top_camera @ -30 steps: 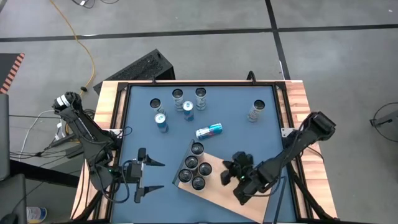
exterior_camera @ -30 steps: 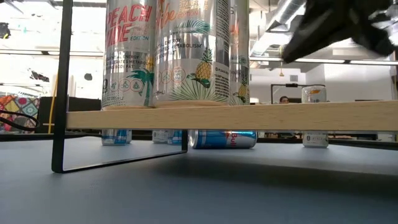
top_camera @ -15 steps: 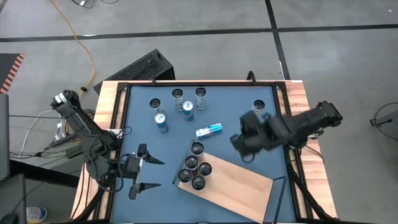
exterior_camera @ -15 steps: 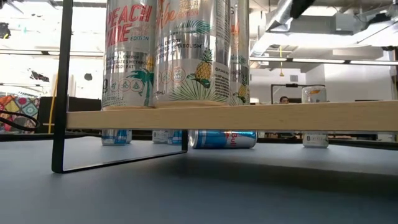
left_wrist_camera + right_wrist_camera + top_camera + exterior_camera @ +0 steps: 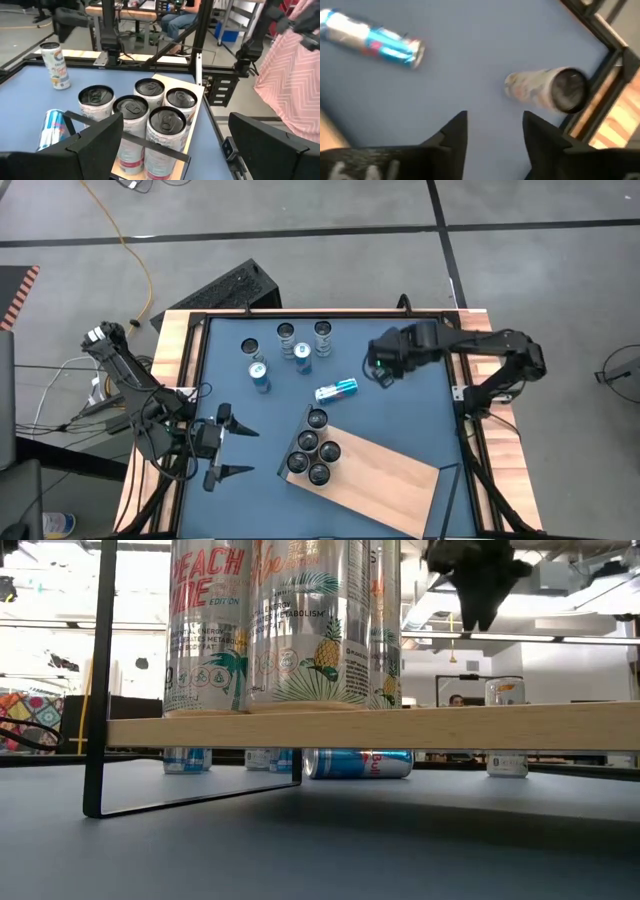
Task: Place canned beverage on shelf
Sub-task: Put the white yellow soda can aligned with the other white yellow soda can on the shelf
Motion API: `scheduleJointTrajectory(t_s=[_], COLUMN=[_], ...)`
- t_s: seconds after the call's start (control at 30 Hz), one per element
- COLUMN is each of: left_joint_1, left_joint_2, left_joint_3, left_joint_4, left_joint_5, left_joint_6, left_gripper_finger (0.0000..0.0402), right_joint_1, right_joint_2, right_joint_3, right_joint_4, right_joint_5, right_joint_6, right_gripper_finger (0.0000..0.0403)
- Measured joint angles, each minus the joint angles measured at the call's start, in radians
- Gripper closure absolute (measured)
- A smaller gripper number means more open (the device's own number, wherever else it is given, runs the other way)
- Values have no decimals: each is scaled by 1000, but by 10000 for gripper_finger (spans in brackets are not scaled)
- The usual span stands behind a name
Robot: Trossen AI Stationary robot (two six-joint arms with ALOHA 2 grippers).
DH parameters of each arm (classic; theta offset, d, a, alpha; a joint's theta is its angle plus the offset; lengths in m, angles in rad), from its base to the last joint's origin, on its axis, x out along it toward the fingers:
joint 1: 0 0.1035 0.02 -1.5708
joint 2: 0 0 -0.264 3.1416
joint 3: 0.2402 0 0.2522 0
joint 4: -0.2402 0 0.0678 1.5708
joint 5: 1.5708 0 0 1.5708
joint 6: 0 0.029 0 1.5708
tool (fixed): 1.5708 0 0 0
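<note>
The blue table point(image 5: 225, 370) holds everything. On it, toward 5 o'clock, lies the shelf point(image 5: 385, 475), a light board set at a slant. Its 10 o'clock end carries five upright cans point(image 5: 312, 448) packed together, and the rest of the board is bare.

The right gripper point(image 5: 378, 368) hangs over the table's 1 o'clock area with its fingers point(image 5: 455, 135) apart and nothing between them. The left gripper point(image 5: 228, 450) waits near 8 o'clock, also spread wide and empty.

The step in hand looks like reaching for the lone can point(image 5: 545, 90), which stands upright near the table's right rail at about 2 o'clock. In the high view the right arm covers it. The right wrist view shows it ahead of the fingertips and off to one side, so the gripper is not yet centred on it.

To do this well:
- Slide the gripper toward 3 o'clock until the can's top sits squarely between the fingers.
- Come down so the fingers pass either side of the body, staying off the rail.
- Close around the can's middle, not its rim, so it stays upright.
- Lift it clear before swinging toward 6 o'clock.
- Pass wide of the blue can point(image 5: 336, 389) lying on its side near the table's centre.
- Set the can on bare board at the 4 o'clock side of the five cans, without nudging them.
</note>
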Motion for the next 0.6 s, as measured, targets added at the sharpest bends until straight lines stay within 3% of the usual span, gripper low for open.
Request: scheduleJointTrajectory(t_s=[0.27,0.6], left_joint_1=[0,0], left_joint_2=[0,0], left_joint_3=[0,0], left_joint_4=[-6,-87], left_joint_5=[6,5], left_joint_6=[-25,-83], left_gripper_finger=[54,54], right_joint_1=[-227,-365], right_joint_2=[-40,-192], right_joint_3=[-8,-237], right_joint_4=[2,0], right_joint_5=[-48,-122], right_joint_6=[-100,-133], right_gripper_finger=[168,164])
